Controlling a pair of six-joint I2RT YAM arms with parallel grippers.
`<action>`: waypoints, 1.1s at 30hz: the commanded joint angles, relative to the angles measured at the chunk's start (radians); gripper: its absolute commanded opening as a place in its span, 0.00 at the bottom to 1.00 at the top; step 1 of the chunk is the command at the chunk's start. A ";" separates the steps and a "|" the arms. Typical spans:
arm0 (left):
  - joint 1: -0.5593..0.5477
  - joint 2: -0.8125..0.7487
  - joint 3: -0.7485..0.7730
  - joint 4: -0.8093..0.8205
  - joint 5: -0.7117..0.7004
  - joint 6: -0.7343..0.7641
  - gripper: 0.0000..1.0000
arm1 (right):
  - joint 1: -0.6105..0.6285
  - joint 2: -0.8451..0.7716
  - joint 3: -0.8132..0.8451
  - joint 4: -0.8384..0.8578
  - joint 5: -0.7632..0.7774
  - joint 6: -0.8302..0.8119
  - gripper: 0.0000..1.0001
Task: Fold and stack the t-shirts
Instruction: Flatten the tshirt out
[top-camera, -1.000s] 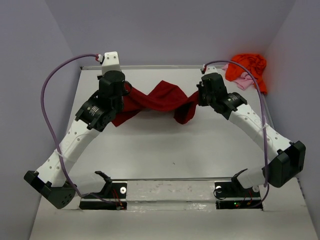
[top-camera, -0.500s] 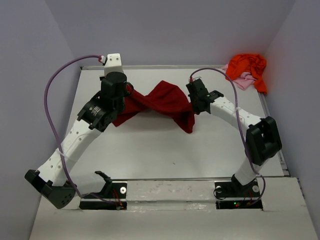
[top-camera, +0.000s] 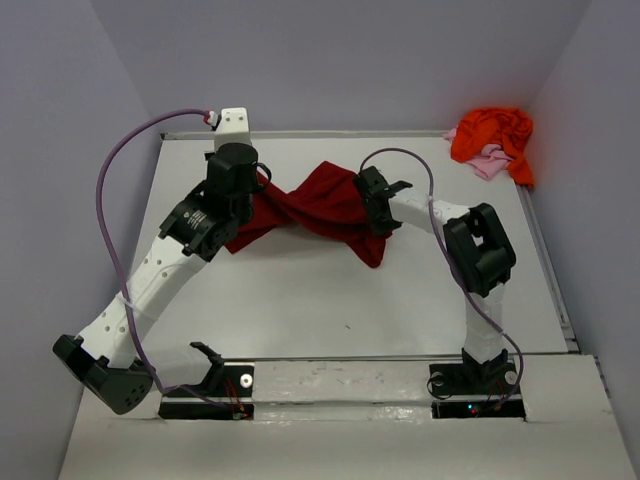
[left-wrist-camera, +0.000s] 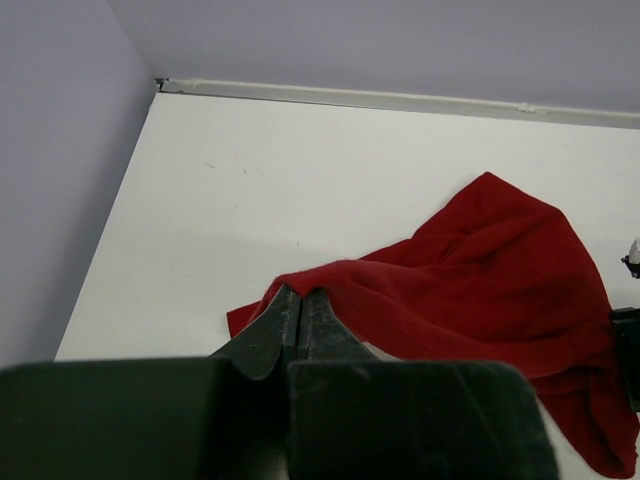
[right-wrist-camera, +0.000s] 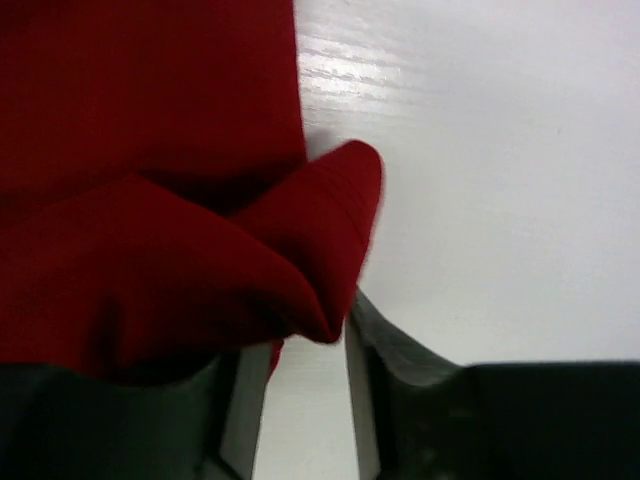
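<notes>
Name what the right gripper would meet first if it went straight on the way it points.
The red shirt: its fold lies right at the tips of the right gripper, jaws apart. It may already touch one finger; depth is unclear.

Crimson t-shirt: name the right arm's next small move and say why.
Probably ease the right gripper back and clear of the crimson t-shirt. Its jaws stand apart, yet a fold drapes across them, so lifting could drag the cloth along. The left gripper is shut on the opposite edge, anchoring it.
</notes>
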 joint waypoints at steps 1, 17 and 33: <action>0.000 -0.021 0.003 0.050 -0.003 0.024 0.00 | 0.008 -0.014 0.050 0.020 -0.010 0.015 0.44; -0.014 -0.031 -0.011 0.056 0.002 0.025 0.00 | 0.008 -0.086 -0.095 0.136 0.064 0.091 0.61; -0.025 -0.052 -0.016 0.055 -0.004 0.033 0.00 | 0.008 -0.003 -0.133 0.225 -0.074 0.114 0.09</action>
